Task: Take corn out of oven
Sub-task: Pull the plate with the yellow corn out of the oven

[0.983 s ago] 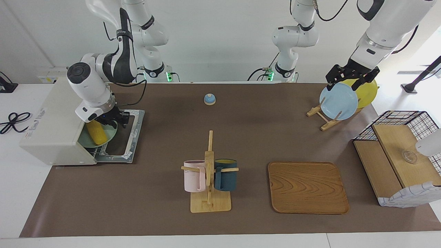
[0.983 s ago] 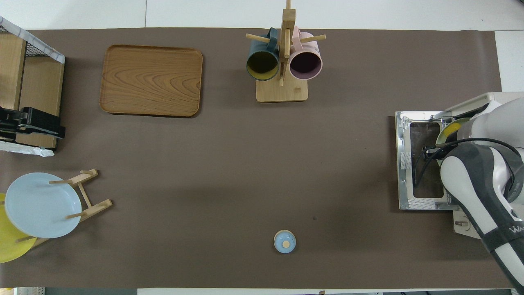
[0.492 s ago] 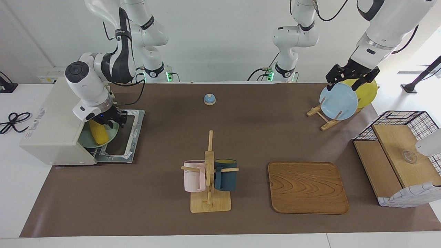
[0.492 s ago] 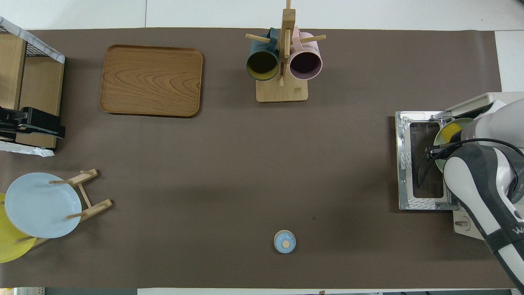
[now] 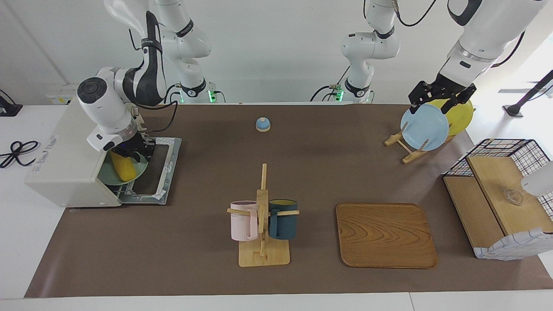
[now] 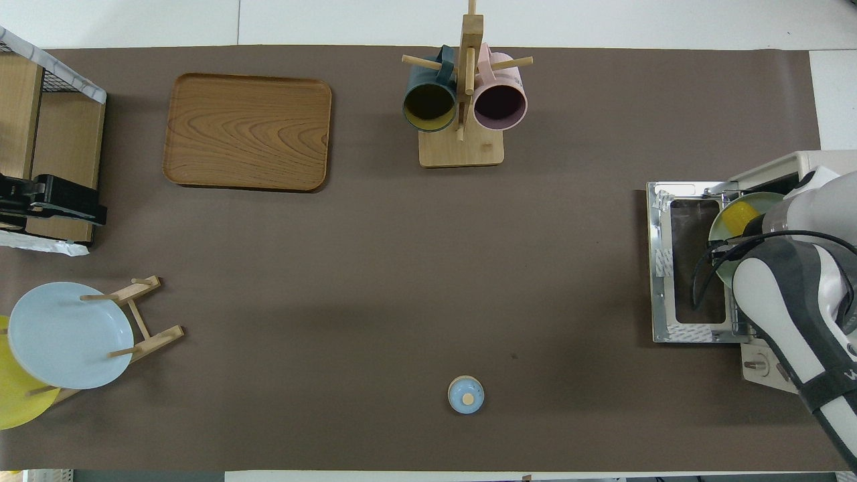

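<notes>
The cream-white oven (image 5: pixel 65 164) stands at the right arm's end of the table, its door (image 5: pixel 157 172) folded down flat. The yellow corn (image 5: pixel 122 169) lies on a green plate (image 5: pixel 108 176) on the rack in the oven's mouth. My right gripper (image 5: pixel 135 149) is down at the corn's upper end and partly hides it. In the overhead view the corn (image 6: pixel 736 215) and plate (image 6: pixel 720 224) show beside the right arm, which covers the gripper. My left gripper (image 5: pixel 440 98) waits in the air over the plate rack.
A mug rack (image 5: pixel 262 216) with a pink and a dark blue mug stands mid-table. A wooden tray (image 5: pixel 386 235) lies beside it. A blue plate (image 5: pixel 424 126) and a yellow plate (image 5: pixel 460 114) stand in a rack. A basket shelf (image 5: pixel 497 194) and a small blue bell (image 5: pixel 262 124) are also there.
My right gripper has shifted a little toward the oven over the corn's upper end. The plate shows more in the overhead view. The left arm has not moved.
</notes>
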`<action>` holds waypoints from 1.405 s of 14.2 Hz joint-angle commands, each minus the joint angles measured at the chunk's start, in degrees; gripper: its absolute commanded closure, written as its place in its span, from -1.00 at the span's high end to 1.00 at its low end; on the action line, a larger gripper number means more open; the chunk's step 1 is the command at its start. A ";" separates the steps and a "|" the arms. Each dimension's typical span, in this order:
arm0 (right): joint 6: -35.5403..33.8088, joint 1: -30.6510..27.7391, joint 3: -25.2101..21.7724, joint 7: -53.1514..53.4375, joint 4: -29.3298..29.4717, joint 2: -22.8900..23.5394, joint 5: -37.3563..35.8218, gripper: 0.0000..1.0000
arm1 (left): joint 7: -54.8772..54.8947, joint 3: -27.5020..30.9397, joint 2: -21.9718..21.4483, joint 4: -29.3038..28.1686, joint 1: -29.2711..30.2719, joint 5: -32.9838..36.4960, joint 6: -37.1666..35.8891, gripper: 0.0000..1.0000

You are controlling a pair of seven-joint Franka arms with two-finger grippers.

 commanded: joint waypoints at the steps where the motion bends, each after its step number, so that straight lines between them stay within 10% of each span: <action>1: 2.26 -0.56 0.45 -0.93 -2.35 -0.98 -0.49 -0.29 | 0.08 -0.07 -1.59 -2.09 0.12 0.93 1.32 1.00; 6: 2.53 -0.29 0.45 -1.02 -2.44 -0.98 -0.49 -0.24 | -0.01 -0.07 -1.59 -2.09 0.04 0.93 1.49 1.00; 9: 2.53 -0.56 0.45 -1.46 -2.96 -1.25 -0.49 -1.00 | 0.08 -0.07 -1.68 -2.09 0.04 0.93 1.49 1.00; 20: -11.96 20.41 0.89 13.26 16.00 5.07 -1.02 -1.00 | 0.08 -0.16 -1.59 -2.09 0.04 0.76 1.58 1.00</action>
